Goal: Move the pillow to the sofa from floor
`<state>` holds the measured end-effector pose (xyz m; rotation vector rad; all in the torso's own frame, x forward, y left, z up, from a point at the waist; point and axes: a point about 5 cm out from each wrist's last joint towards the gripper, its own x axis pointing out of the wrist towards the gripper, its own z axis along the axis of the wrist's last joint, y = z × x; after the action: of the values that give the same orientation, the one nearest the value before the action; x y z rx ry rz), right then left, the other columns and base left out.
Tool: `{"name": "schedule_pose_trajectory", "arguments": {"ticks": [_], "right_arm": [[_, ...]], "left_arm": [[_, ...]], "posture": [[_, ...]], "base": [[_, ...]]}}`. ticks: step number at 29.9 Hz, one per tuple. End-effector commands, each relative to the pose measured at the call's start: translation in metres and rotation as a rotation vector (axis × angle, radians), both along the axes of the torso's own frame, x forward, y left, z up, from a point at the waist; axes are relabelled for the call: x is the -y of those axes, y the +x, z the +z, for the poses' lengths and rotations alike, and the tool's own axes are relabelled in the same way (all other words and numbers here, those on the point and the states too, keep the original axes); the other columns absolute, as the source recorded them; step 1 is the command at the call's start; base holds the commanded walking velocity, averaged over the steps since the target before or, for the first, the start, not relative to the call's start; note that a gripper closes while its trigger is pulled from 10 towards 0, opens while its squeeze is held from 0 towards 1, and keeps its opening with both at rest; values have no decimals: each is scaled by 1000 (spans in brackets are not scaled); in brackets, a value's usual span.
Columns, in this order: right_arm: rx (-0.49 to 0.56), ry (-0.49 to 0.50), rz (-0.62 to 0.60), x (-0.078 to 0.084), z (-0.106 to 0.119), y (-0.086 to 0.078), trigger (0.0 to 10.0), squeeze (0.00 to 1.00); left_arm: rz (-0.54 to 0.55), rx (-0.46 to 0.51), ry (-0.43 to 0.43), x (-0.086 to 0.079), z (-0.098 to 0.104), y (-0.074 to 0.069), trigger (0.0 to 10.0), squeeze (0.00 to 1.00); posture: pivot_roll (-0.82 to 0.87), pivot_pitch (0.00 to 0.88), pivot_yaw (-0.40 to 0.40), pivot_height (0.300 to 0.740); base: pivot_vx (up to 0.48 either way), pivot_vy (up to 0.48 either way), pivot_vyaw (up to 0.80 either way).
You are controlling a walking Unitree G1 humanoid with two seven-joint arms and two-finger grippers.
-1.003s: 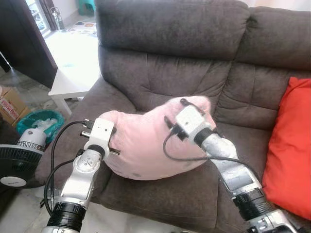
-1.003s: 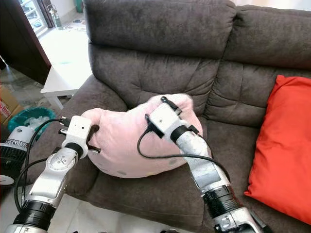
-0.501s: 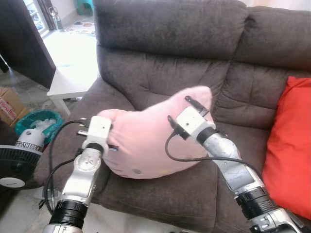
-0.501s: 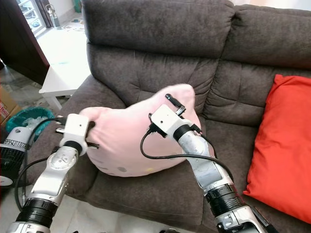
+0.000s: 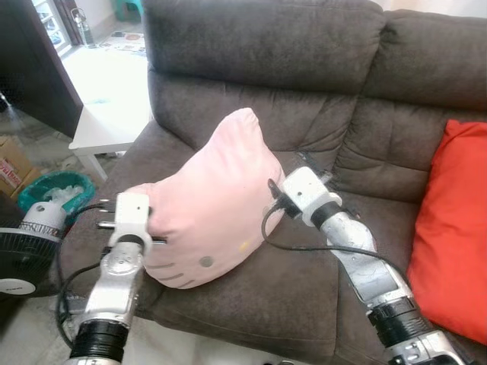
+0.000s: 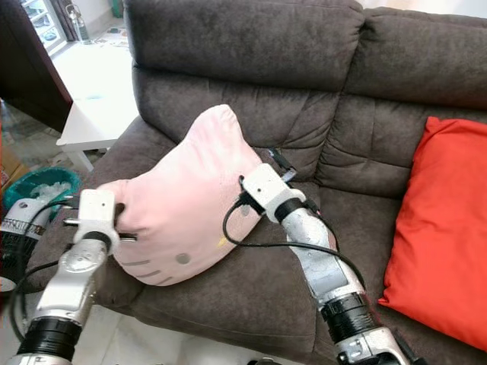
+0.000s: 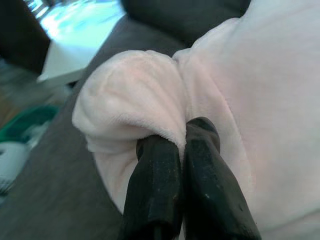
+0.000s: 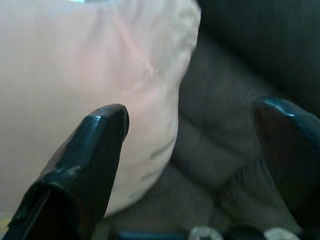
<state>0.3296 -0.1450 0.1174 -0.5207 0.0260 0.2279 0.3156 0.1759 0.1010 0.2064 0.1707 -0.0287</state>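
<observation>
Resting on the left seat of the sofa (image 5: 304, 46), leaning up toward the back cushion, with one corner by the left armrest: pink pillow (image 5: 209, 201), soft and floppy, already off the floor. Pinching that low corner, left gripper (image 7: 181, 145), fingers pressed together on a fold of the fuzzy cloth. Sitting just beside the pillow's other side, near the middle of the seat, right gripper (image 8: 192, 145), fingers wide apart and holding nothing. Best to nudge the low corner a bit farther onto the seat, away from the left armrest, so as not to let the pillow slide off. Then to let go slowly and pull straight back, so as not to drag the soft cloth along. Good to keep the open fingers close by, ready to stop any tipping. Lying at the right end of the sofa, well apart, red cushion (image 5: 449, 228). Standing past the left armrest, white table (image 5: 110, 114) and green bin (image 5: 57, 190); no need to touch any of them.
</observation>
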Motion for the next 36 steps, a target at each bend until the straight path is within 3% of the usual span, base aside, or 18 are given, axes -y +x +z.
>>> {"name": "schedule_pose_trajectory", "arguments": {"ticks": [1, 3, 9, 13, 16, 22, 25, 28, 29, 30, 32, 33, 36], "right_arm": [[-73, 52, -114, 19, -20, -5, 10000, 0], [-155, 94, -214, 34, -44, -15, 10000, 0], [-233, 147, -277, 40, -71, -28, 10000, 0], [-313, 86, -384, 50, -105, -49, 10000, 0], [-409, 48, -456, 52, -133, -71, 10000, 0], [-523, 38, -467, 47, -159, -96, 10000, 0], [-547, 36, -464, 45, -164, -102, 10000, 0], [-582, 30, -462, 44, -170, -108, 10000, 0], [-594, 26, -460, 44, -171, -110, 10000, 0], [-594, 26, -460, 44, -171, -110, 10000, 0], [-613, 24, -465, 45, -175, -114, 10000, 0], [-613, 24, -465, 45, -175, -114, 10000, 0], [-676, 111, -535, 49, -184, -126, 10000, 0]], "left_arm": [[-51, 12, -27, 8, 1, -2, 10000, 0], [22, 56, -19, 0, 5, -3, 10000, 0], [245, 94, -62, -31, 10, -3, 10000, 0], [414, 127, -73, -61, 13, -7, 10000, 0], [505, 98, -54, -73, 5, -15, 10000, 0], [542, 68, -22, -71, -2, -24, 10000, 0], [536, 51, -21, -65, -6, -26, 10000, 0], [432, 40, -101, -45, -11, -20, 10000, 0], [347, 58, -115, -36, -7, -15, 10000, 0], [347, 58, -115, -36, -7, -15, 10000, 0], [200, 92, -127, -19, -1, -8, 10000, 0], [200, 92, -127, -19, -1, -8, 10000, 0], [-85, 168, -67, 11, 10, -6, 10000, 0]], "posture": [[108, 85, -19, 740], [108, 85, -18, 740], [112, 89, -20, 740], [117, 87, -17, 740], [120, 89, -16, 740], [124, 92, -16, 740], [123, 91, -16, 740], [118, 90, -16, 740], [116, 89, -17, 740], [116, 89, -17, 740], [117, 89, -18, 740], [117, 89, -18, 740], [118, 88, -18, 740]], "base": [[0, 0, 0], [0, 0, 0], [0, 0, 0], [0, 0, 0], [0, 0, 0], [0, 0, 0], [0, 0, 0], [0, 0, 0], [0, 0, 0], [0, 0, 0], [0, 0, 0], [0, 0, 0], [0, 0, 0]]}}
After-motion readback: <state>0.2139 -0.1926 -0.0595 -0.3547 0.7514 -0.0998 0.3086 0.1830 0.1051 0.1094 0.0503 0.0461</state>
